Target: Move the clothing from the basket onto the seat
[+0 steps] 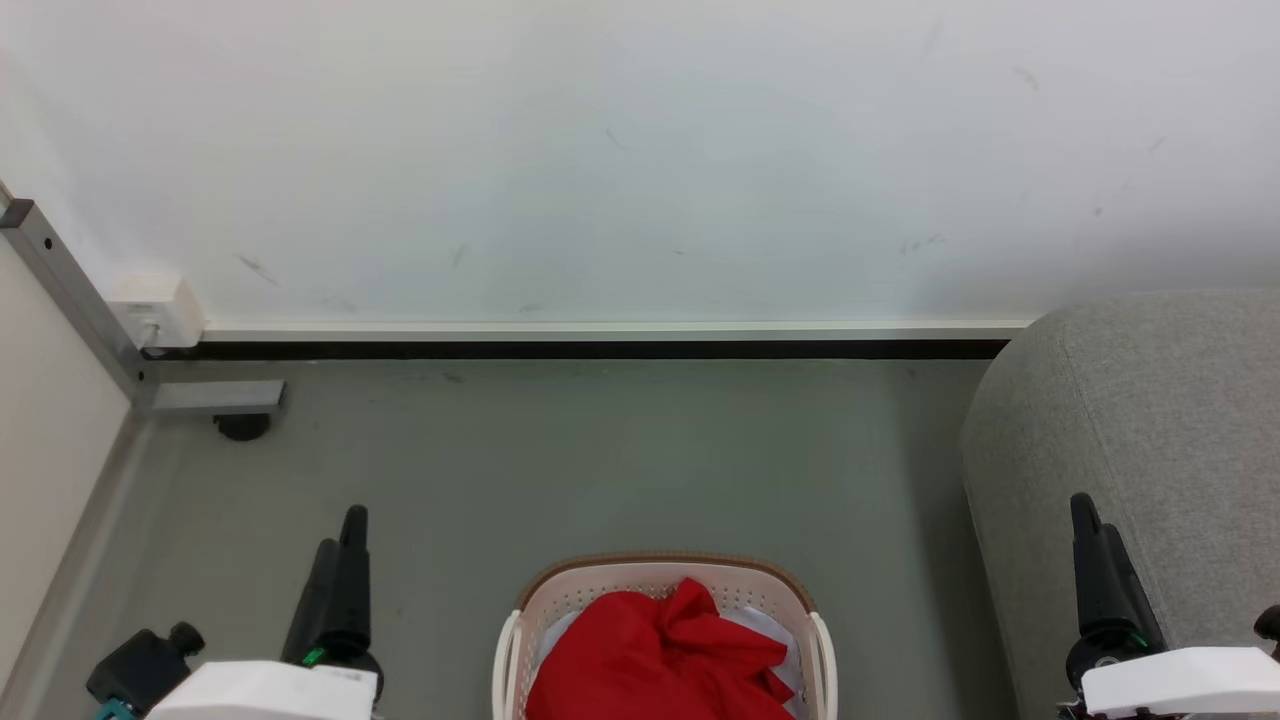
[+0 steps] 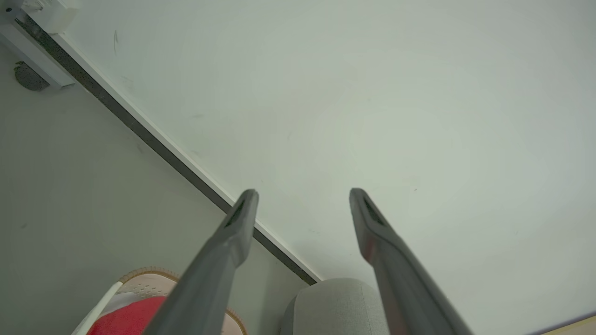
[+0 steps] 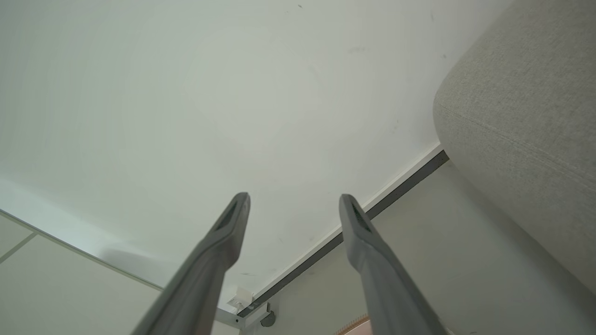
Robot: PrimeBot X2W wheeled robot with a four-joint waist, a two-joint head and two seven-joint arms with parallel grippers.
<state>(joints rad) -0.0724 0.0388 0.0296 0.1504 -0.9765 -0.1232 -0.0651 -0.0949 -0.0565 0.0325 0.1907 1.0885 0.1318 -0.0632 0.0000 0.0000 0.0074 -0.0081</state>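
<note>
Grey floor (image 1: 600, 460) under white wall (image 1: 640, 150): clothing (image 1: 655, 655) heaped in basket (image 1: 660, 572), inward of both pairs, nearer left fingers (image 2: 240, 223); right fingers (image 3: 355, 228) beside seat (image 1: 1150, 420); both spread wide, empty.

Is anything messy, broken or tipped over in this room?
Nothing looks broken or spilled. The clothing sits bunched inside the basket, upright on the floor near the seat. Only a few dark scuff marks on the wall stand out.
</note>
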